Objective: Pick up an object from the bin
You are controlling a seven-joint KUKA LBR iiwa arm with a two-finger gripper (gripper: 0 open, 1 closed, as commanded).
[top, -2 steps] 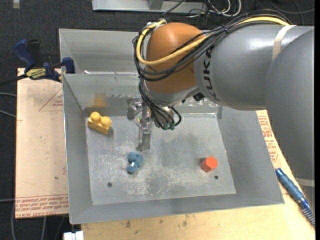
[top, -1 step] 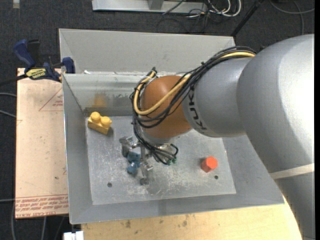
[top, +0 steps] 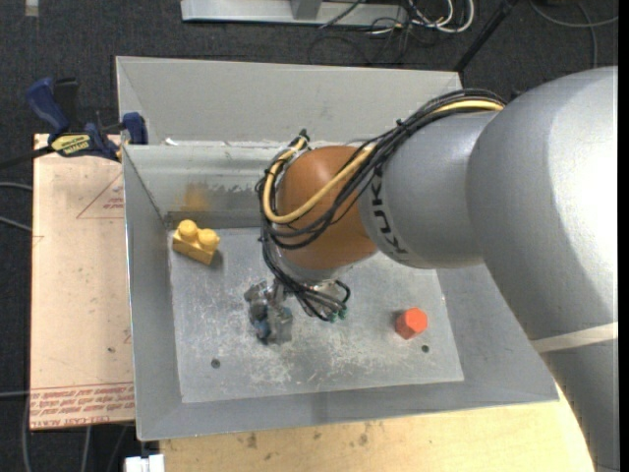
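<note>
Reach step | gripper (top: 270, 320) sat low at bin (top: 344, 357) floor | open or closed: couldn't tell | yellow block (top: 195, 242), orange piece (top: 411, 323) lay apart | next: probably re-aim

Scuffed, matt grey metal bin (top: 324, 364) holding a smooth yellow plastic block (top: 195, 242), upper left, and a small orange plastic piece (top: 411, 323), lower right.

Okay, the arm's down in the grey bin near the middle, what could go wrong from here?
1. The claw sits low near the middle of the bin floor, while the yellow block and the small orange piece lie well apart from it; a grasp here may catch nothing.
2. It looks close to the metal floor, so pressing lower could scrape it.
3. Loose cables hang beside the claw and might snag.
</note>
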